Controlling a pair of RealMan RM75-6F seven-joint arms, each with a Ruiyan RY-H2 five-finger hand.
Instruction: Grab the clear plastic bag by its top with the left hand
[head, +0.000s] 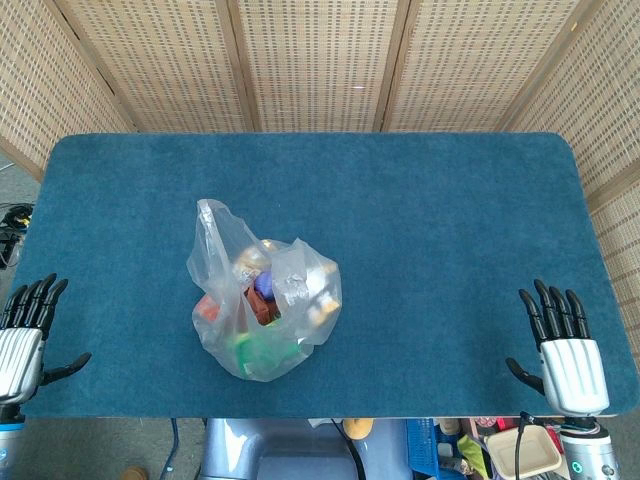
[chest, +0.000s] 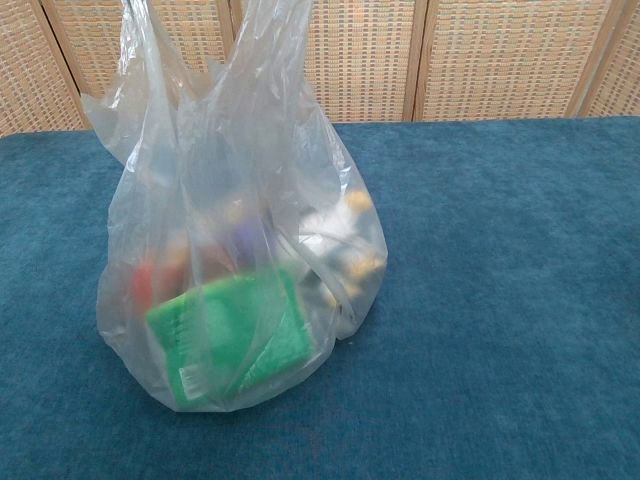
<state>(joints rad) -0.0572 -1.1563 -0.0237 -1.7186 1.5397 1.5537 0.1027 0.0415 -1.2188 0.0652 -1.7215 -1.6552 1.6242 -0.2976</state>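
Observation:
A clear plastic bag (head: 262, 295) stands on the blue table (head: 430, 230), left of centre near the front edge. It holds a green packet, red and purple items and several pale round things. Its loose handles (head: 212, 222) stick up at the back left. In the chest view the clear plastic bag (chest: 235, 230) fills the left half, its top (chest: 200, 40) rising out of frame. My left hand (head: 25, 335) hovers at the table's front left corner, fingers apart and empty, far left of the bag. My right hand (head: 563, 350) is at the front right, also spread and empty.
Woven wicker screens (head: 320, 60) wall off the back of the table. Below the front edge, on the right, lie a cream tray (head: 530, 450) and assorted clutter. The chest view shows neither hand.

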